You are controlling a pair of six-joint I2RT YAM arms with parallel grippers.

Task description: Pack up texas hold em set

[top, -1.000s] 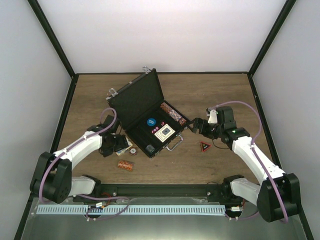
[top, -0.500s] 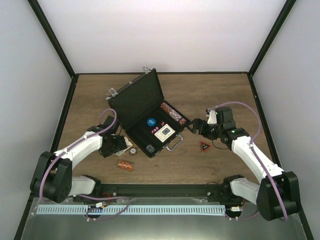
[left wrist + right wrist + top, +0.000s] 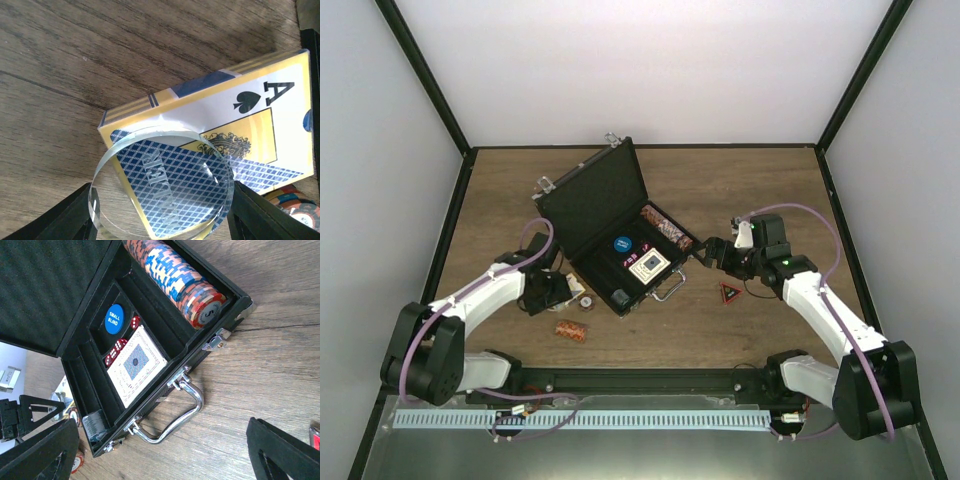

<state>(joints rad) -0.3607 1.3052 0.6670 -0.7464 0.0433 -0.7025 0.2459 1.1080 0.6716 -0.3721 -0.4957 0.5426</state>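
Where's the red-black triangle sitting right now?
In the top view, the red-black triangle lies on the table outside the case, right of its silver handle and just nearer the arm bases than the right gripper.

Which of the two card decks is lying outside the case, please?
The yellow-edged deck showing the ace of spades, on the table by the left gripper, which grips a clear disc; the other deck, blue back up, sits inside the open case.

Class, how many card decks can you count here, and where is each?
2. One deck lies in the open case; the other deck lies on the table outside it, by the left gripper. More may be hidden.
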